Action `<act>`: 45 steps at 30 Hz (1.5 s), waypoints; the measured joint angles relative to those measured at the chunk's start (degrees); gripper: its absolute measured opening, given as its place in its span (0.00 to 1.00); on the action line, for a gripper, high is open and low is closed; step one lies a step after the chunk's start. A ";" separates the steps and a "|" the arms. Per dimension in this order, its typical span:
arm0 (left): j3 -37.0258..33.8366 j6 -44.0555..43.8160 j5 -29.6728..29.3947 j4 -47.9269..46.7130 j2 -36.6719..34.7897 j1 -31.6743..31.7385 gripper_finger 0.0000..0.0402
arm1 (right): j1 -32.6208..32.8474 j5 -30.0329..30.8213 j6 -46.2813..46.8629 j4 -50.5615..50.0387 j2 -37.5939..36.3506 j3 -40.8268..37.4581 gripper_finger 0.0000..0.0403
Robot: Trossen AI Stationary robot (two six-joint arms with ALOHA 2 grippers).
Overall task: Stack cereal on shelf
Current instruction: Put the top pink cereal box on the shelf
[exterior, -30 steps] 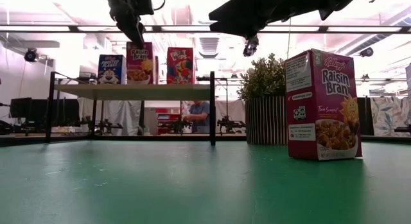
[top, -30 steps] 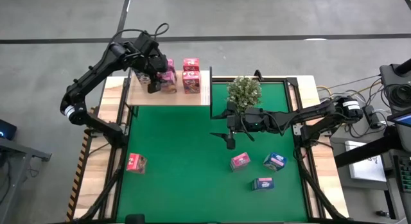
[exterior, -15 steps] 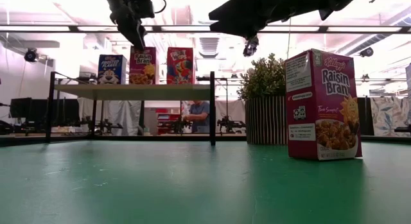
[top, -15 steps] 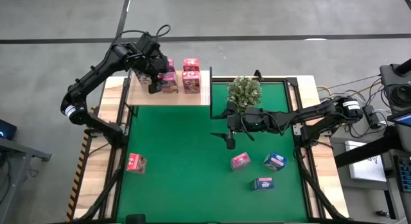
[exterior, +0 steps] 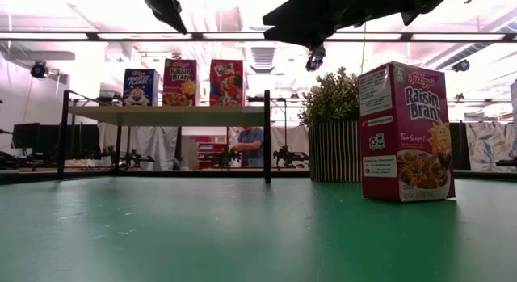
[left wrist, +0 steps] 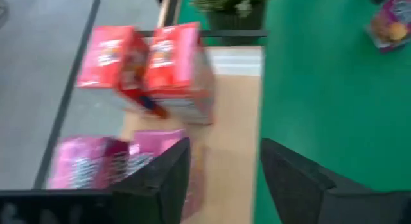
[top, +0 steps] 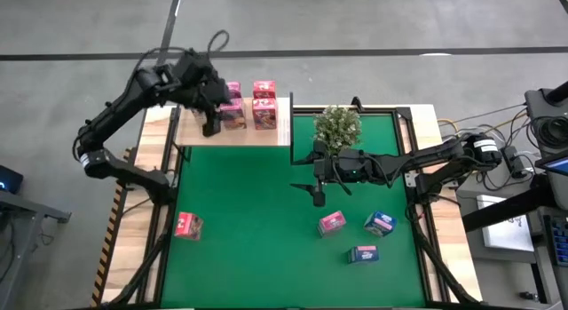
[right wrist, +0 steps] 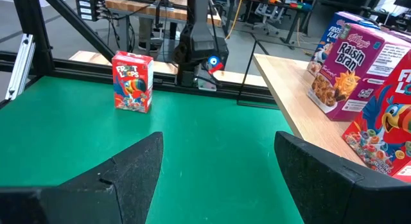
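Observation:
The pale wood shelf [top: 266, 137] stands at the table's far left. At least five cereal boxes stand upright on it: a blue one [exterior: 138, 86], two pink Raisin Bran [exterior: 180, 82] and two red Froot Loops [exterior: 227, 82]. My left gripper [top: 210, 125] hovers open above the shelf's near part, beside the pink boxes [top: 232, 115], with nothing between its fingers [left wrist: 173, 166]. My right gripper [top: 318, 194] hangs open over the green mat's middle, also with nothing between its fingers. More cereal boxes lie on the mat: one at the left [top: 188, 225], one pink [top: 332, 223] and two blue [top: 380, 223].
A potted green plant [top: 337, 125] stands right of the shelf, just beyond my right arm. A black upright [exterior: 267, 136] marks the shelf's right end. A large Raisin Bran box [exterior: 404, 132] stands close to the low camera. A person shows in the room beyond the table.
My left gripper has risen off a pink Raisin Bran box and drawn back toward the table's left edge. The box has stayed upright on the shelf between the blue and the red boxes.

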 joint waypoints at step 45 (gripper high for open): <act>-42.66 -17.35 -32.13 42.04 -9.20 -14.16 0.01 | 0.00 0.02 -0.09 -1.40 -0.04 0.00 0.66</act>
